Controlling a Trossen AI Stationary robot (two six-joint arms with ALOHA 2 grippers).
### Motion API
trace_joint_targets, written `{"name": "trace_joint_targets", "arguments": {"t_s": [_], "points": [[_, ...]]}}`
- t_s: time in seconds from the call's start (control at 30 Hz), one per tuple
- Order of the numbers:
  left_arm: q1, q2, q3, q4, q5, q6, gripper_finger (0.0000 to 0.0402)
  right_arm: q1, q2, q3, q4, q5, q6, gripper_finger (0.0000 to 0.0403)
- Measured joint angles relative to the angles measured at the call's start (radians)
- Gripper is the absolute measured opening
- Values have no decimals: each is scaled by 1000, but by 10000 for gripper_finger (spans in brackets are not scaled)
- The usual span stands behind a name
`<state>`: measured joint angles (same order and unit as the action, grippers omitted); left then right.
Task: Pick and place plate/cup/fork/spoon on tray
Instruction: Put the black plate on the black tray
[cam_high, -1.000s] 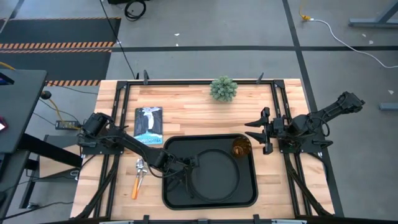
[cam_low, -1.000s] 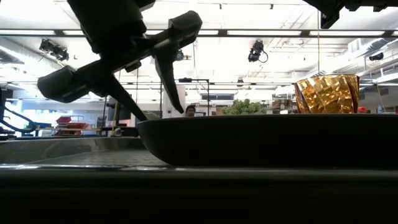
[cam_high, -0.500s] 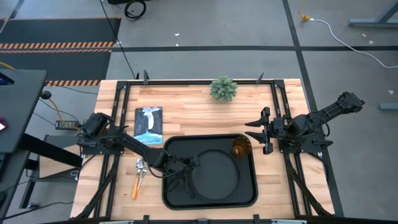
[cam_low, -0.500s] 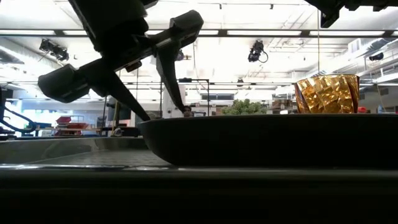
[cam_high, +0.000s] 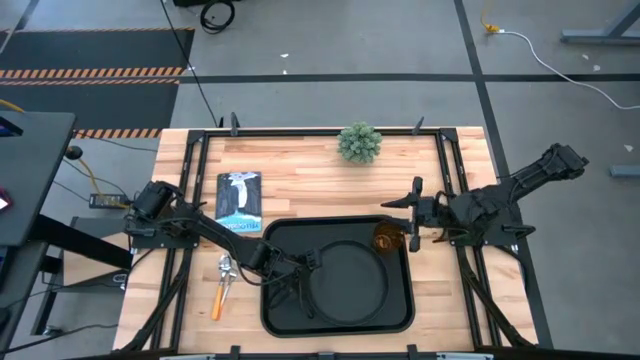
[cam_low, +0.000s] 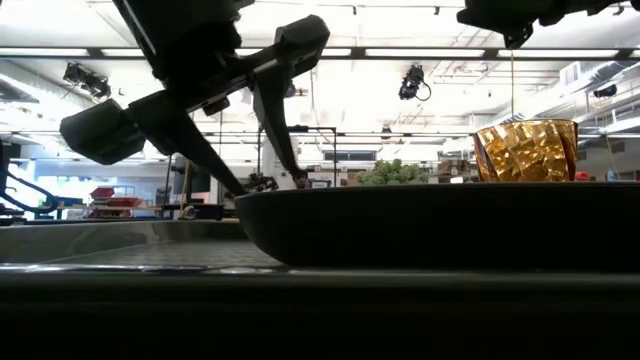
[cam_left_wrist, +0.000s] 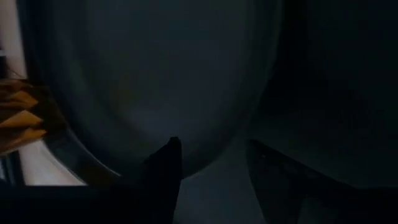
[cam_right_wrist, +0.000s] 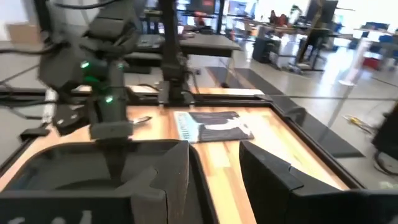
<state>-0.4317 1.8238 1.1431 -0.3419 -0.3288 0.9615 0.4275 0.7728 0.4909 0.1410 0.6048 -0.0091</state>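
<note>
Tray (cam_high: 400, 312) sits at the near middle of the table (cam_high: 310, 180), long side along the near edge. Plate (cam_high: 345, 280) lies flat inside the tray, filling its middle. Cup (cam_high: 387, 239) stands upright inside the tray at the far right corner, just beside the plate's rim; in the low view the cup (cam_low: 526, 150) shows amber above the plate's dark edge (cam_low: 440, 225).

Fork (cam_high: 219, 297), orange handle, lies on bare wood left of the tray, well apart from it. Spoon (cam_high: 226, 268) lies touching the fork's far end, also left of the tray.

Left gripper (cam_high: 303, 270) reaches into the tray from its left side, at the plate's left rim. Fingers spread apart, one either side of the rim, nothing held; low view shows both fingers (cam_low: 275, 115) angled down to the plate edge.

Right gripper (cam_high: 412, 215) hangs just off the tray's far right corner, beside the cup, not touching it. Fingers parted, empty.

Book (cam_high: 239, 199) lies beyond the tray's left end. Small plant (cam_high: 359, 142) stands at the table's far edge.
</note>
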Motion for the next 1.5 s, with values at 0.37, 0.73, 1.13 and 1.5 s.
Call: {"name": "trace_joint_targets", "arguments": {"t_s": [0.37,0.73,1.13,1.5], "points": [[10,-110,0,-50,-62,-89,159,-15,6,4,4,4,10,149],[10,-104,-35,-45,-59,-166,142,-19,6,4,30,5,6,149],[10,-102,-123,115,-105,-165,160,-18,6,4,53,4,17,149],[9,-24,-123,171,-166,-107,156,-18,6,4,68,4,18,149]]}}
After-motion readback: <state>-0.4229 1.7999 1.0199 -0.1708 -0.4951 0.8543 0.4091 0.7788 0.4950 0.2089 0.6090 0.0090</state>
